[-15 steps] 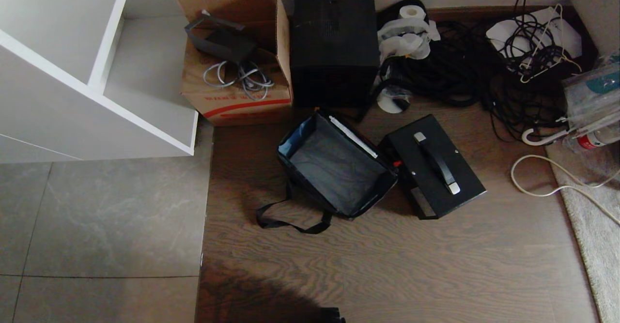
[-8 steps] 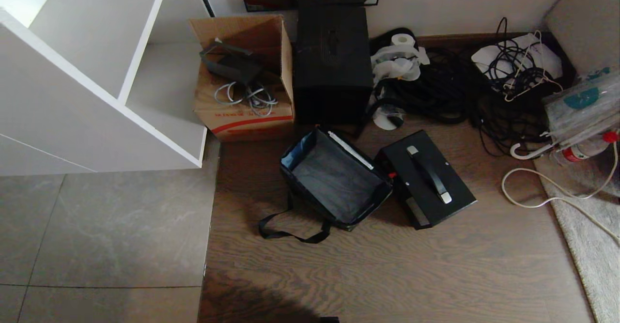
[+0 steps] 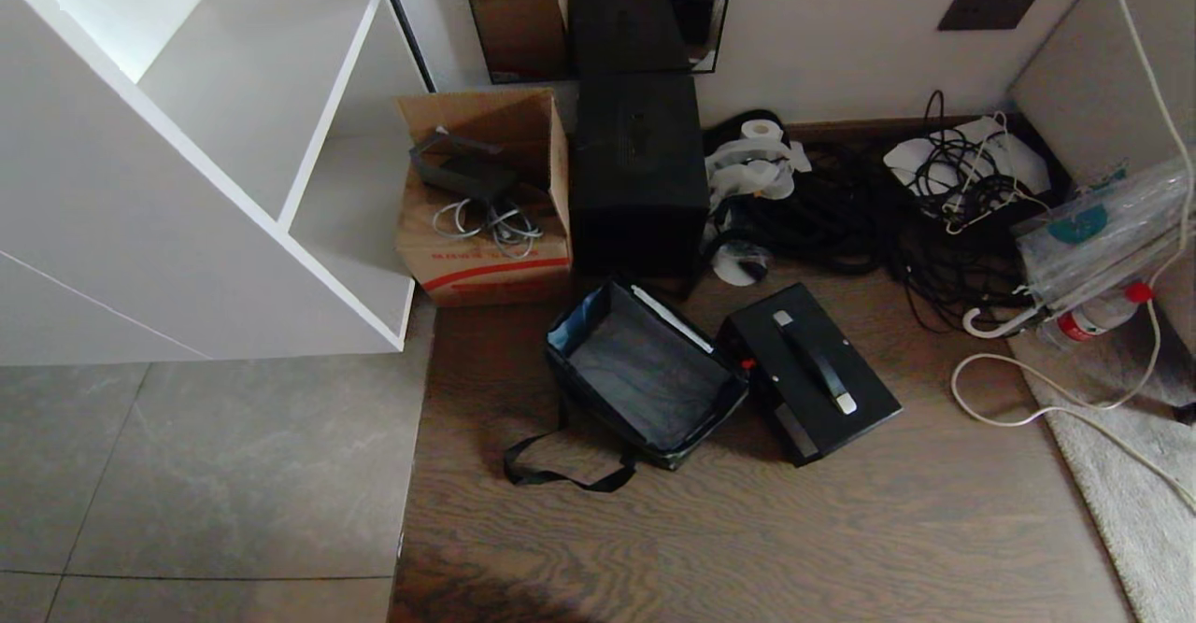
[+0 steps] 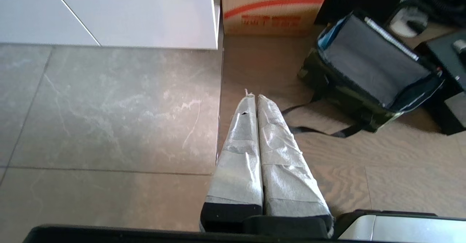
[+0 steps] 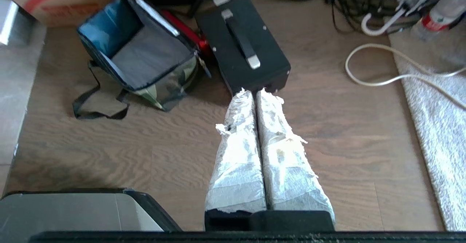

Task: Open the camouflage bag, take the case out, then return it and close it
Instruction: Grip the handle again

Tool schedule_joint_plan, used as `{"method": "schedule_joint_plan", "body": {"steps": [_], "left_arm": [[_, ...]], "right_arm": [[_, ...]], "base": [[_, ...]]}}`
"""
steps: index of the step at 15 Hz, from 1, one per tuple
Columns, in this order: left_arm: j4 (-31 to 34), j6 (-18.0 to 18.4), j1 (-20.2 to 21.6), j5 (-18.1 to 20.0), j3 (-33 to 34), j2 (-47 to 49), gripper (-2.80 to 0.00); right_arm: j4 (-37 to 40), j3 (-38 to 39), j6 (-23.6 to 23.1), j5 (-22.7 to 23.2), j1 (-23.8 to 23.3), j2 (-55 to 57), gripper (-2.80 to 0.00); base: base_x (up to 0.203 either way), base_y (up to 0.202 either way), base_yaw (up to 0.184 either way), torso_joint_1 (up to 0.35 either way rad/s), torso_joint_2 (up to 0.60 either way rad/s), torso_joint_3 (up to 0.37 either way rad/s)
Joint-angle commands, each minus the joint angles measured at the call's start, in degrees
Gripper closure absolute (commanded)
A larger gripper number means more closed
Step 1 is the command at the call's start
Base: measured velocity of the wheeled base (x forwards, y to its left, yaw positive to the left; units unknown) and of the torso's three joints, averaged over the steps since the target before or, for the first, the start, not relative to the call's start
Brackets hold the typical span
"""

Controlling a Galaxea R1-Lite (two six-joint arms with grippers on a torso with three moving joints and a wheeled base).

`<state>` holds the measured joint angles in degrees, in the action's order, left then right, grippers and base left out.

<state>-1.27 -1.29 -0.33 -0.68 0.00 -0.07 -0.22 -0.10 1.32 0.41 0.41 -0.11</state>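
The camouflage bag [image 3: 645,375] stands open on the wooden floor, its dark lining showing and nothing inside; a black strap [image 3: 561,469] trails toward me. The bag [image 5: 145,53] shows its camouflage side in the right wrist view and also appears in the left wrist view [image 4: 371,68]. The black case [image 3: 808,371] with a black handle and silver ends lies on the floor right beside the bag; it also shows in the right wrist view [image 5: 242,46]. My left gripper [image 4: 253,96] and right gripper [image 5: 255,91], both tape-wrapped, are shut, hold nothing and hang well short of both objects. Neither arm appears in the head view.
A brown cardboard box [image 3: 481,198] and a taller black box [image 3: 638,170] stand behind the bag. A white shelf unit [image 3: 187,165] is at the left. Tangled black cables [image 3: 897,221], a white cord [image 3: 1037,408] and a grey rug [image 3: 1121,474] lie to the right.
The whole head view has shifted: the scene slid down and looks smaller, with the wall and a mirror now in sight. The bag, case and grippers have not moved.
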Motion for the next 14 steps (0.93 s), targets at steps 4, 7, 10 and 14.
{"method": "schedule_joint_plan", "body": {"steps": [4,7,10,14], "left_arm": [[0.04,0.24,-0.02,0.07,0.44,0.07,0.00],[-0.04,0.24,-0.02,0.07,0.44,0.07,0.00],[-0.01,0.24,-0.02,0.07,0.44,0.07,0.00],[0.04,0.43,-0.02,0.06,0.44,0.07,0.00]], "right_arm": [[-0.04,0.01,0.00,0.02,0.02,0.11,0.00],[-0.04,0.01,0.00,0.02,0.02,0.11,0.00],[-0.04,0.01,0.00,0.02,0.02,0.11,0.00],[-0.04,0.01,0.00,0.02,0.02,0.11,0.00]], "base": [[0.000,0.000,0.000,0.002,0.00,0.190],[0.000,0.000,0.000,0.002,0.00,0.058],[0.000,0.000,0.000,0.000,0.00,0.000],[0.000,0.000,0.000,0.000,0.00,0.000]]}}
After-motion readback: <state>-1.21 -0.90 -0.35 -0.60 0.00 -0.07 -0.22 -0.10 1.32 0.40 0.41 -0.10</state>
